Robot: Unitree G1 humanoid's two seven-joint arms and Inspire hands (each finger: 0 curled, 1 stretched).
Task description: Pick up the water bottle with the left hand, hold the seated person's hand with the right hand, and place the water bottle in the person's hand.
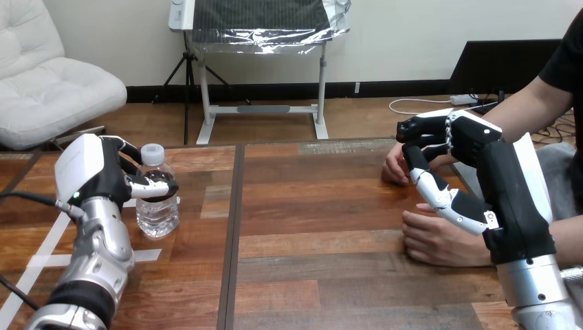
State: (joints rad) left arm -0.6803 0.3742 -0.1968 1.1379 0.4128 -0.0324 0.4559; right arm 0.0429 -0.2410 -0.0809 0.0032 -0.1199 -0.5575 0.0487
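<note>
A clear water bottle (158,210) with a white cap stands on the wooden table (316,227) at the left. My left hand (103,172) is against its left side, with fingers (152,185) and thumb curled round its upper part. At the right, my right hand (471,141) hovers over the person's far hand (394,167), which rests on the table; whether the two touch I cannot tell. The person's near hand (440,239) lies on the table just in front of my right forearm (515,206).
A dark seam (234,234) runs down the table between its two halves. White tape strips (41,261) mark the tabletop by my left arm. The person sits at the right side.
</note>
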